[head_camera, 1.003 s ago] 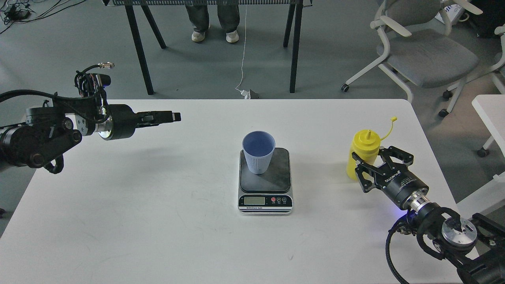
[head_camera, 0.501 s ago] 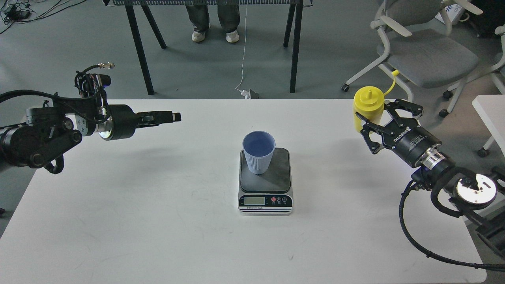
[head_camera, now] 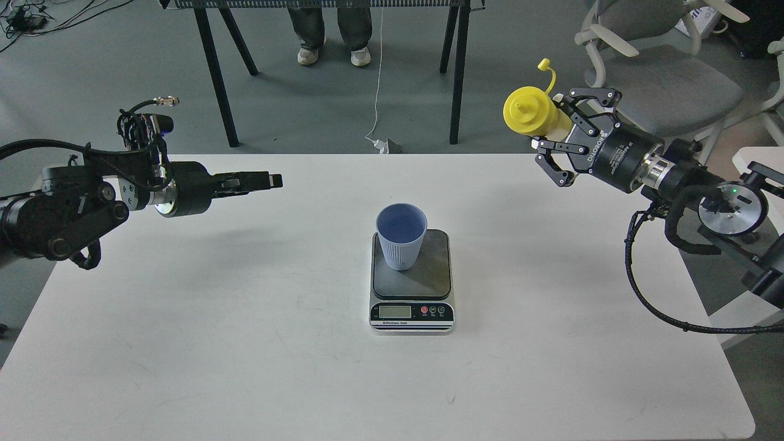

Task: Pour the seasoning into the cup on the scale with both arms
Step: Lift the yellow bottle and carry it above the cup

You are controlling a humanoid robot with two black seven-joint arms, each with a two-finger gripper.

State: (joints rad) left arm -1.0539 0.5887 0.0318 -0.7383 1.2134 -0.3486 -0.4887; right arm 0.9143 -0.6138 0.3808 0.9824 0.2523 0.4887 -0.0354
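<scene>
The light blue ribbed cup [head_camera: 401, 236] stands upright on the dark platform of the kitchen scale [head_camera: 429, 275] at the middle of the white table. My right gripper [head_camera: 554, 131] is shut on the yellow squeeze bottle [head_camera: 531, 113] and holds it high above the table's far right. The bottle is tilted with its nozzle toward the left, and its small cap hangs on its tether above. My left gripper [head_camera: 272, 180] hovers over the table's left side, pointing right toward the cup, with its fingers together and nothing in it.
Black table legs [head_camera: 456, 73] and a person's feet [head_camera: 334, 55] are beyond the far edge. Grey office chairs [head_camera: 661, 79] stand at the back right. A second white table edge [head_camera: 759, 165] is at the right.
My right gripper has lifted the yellow bottle off the table, carried it up and to the left, and tilted it toward the left. The left arm, cup and scale have not moved.
</scene>
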